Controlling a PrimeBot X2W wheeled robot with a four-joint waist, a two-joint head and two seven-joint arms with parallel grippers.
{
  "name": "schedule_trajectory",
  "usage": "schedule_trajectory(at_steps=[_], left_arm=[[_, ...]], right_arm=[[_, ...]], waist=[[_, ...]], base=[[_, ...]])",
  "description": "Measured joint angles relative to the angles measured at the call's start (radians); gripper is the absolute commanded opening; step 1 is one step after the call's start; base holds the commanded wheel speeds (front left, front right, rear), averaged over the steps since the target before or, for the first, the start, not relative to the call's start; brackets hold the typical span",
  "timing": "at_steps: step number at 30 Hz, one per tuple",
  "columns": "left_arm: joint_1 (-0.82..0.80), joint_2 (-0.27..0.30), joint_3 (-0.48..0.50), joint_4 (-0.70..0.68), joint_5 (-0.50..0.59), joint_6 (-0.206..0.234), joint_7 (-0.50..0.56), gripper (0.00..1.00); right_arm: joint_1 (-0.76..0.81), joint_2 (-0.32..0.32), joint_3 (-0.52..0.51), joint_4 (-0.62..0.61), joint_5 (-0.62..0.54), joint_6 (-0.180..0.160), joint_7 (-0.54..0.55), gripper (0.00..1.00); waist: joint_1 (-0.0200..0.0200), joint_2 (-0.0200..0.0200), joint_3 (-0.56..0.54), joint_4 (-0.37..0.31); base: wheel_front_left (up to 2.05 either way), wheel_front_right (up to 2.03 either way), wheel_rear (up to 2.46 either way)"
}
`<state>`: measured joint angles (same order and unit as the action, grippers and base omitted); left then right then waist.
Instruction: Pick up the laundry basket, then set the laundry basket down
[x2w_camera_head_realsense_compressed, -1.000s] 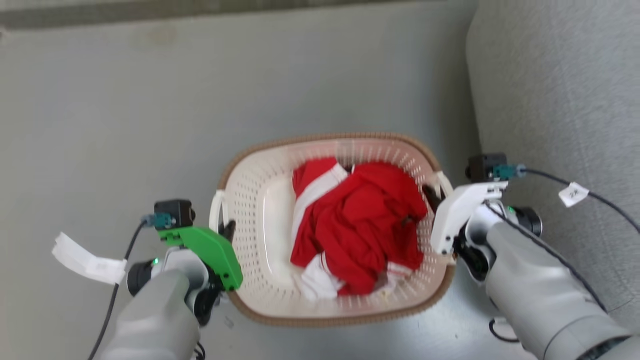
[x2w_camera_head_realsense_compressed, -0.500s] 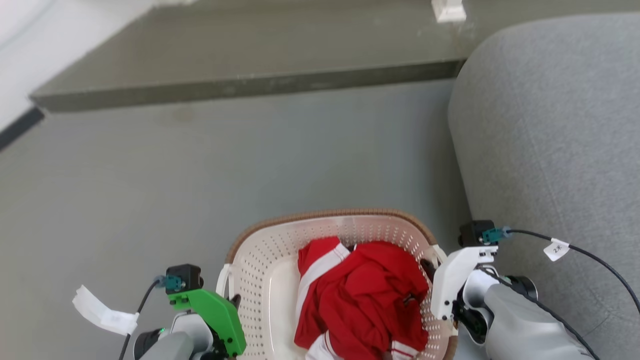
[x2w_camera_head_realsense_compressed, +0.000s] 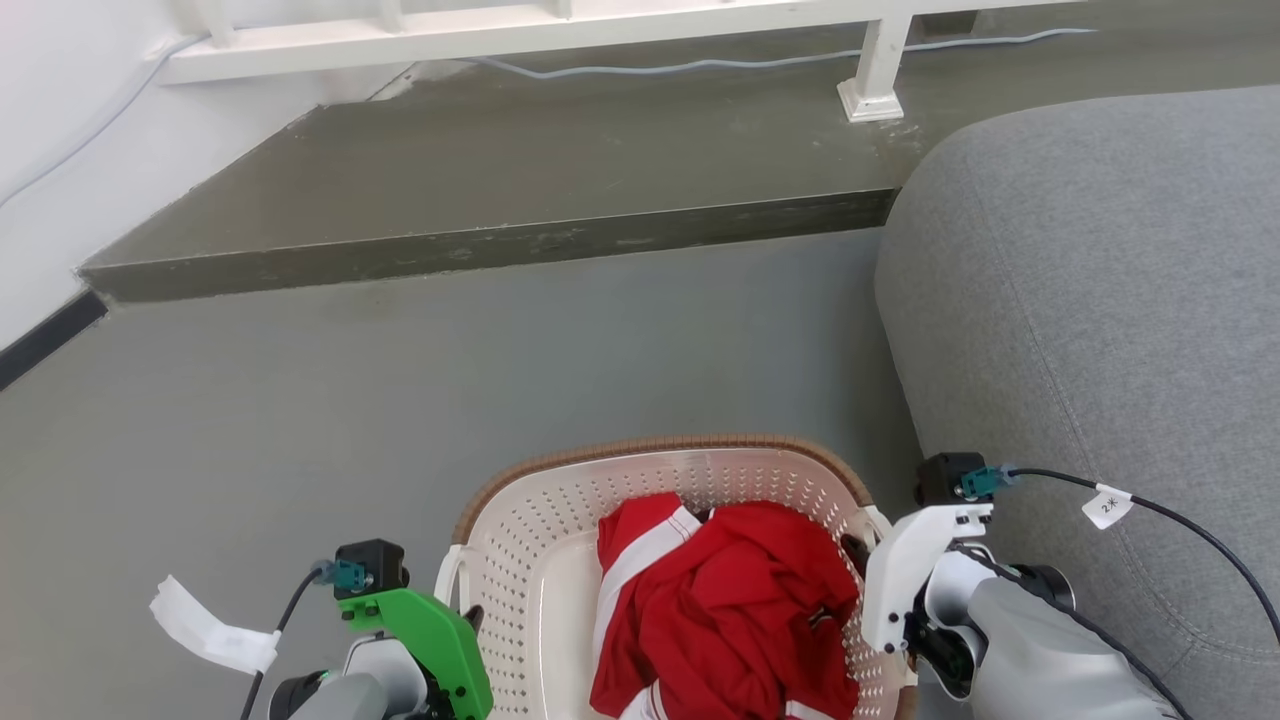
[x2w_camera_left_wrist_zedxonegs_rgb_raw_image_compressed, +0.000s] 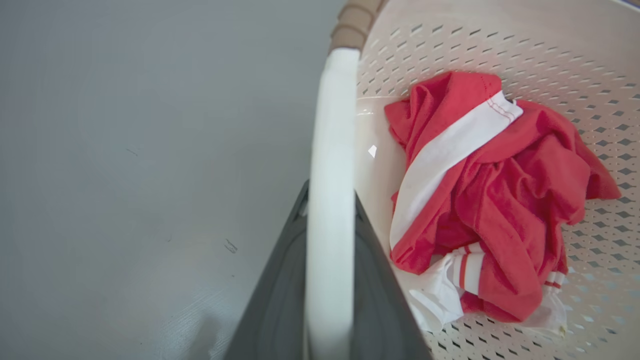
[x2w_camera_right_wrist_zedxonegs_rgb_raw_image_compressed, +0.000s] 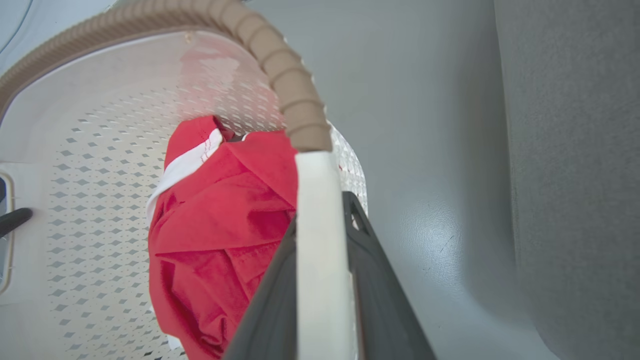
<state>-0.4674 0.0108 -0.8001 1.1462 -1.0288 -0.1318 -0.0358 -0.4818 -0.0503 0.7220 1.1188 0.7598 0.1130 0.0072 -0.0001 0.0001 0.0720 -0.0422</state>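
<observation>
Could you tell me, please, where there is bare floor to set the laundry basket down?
The widest bare floor lies ahead of the laundry basket, between the raised step and its far rim, running to the wall on the left. It is tight on the right, where the grey sofa stands close beside the right gripper.

the head view's bottom edge cut off the near half of the laundry basket (x2w_camera_head_realsense_compressed: 520, 610) and the lower folds of the red garment (x2w_camera_head_realsense_compressed: 730, 620). the green mount (x2w_camera_head_realsense_compressed: 430, 640) hid most of the left gripper (x2w_camera_head_realsense_compressed: 468, 618), and the white mount (x2w_camera_head_realsense_compressed: 900, 570) most of the right gripper (x2w_camera_head_realsense_compressed: 855, 548). the left handle (x2w_camera_left_wrist_zedxonegs_rgb_raw_image_compressed: 332, 150) and right handle (x2w_camera_right_wrist_zedxonegs_rgb_raw_image_compressed: 320, 225) lay blurred over the gap between the dark fingers (x2w_camera_left_wrist_zedxonegs_rgb_raw_image_compressed: 280, 290). the basket's underside was hidden, so contact with the floor (x2w_camera_head_realsense_compressed: 300, 420) could not be told.
</observation>
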Motion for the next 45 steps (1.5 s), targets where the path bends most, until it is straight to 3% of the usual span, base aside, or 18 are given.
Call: schedule_trajectory(at_steps=[32, 45], left_arm=[[-0.001, 0.001, -0.036, 0.009, -0.047, 0.004, 0.062, 0.00], [-0.049, 0.006, -0.041, -0.008, -0.058, 0.010, 0.031, 0.00]], right_arm=[[-0.002, -0.005, 0.060, 0.015, 0.062, 0.000, 0.039, 0.00], [-0.052, -0.011, 0.063, 0.008, 0.071, 0.000, -0.008, 0.00]], waist=[[0.0000, 0.0000, 0.013, -0.010], [0.0000, 0.0000, 0.093, -0.013]], base=[[0.00, 0.00, 0.00], [0.00, 0.00, 0.00]])
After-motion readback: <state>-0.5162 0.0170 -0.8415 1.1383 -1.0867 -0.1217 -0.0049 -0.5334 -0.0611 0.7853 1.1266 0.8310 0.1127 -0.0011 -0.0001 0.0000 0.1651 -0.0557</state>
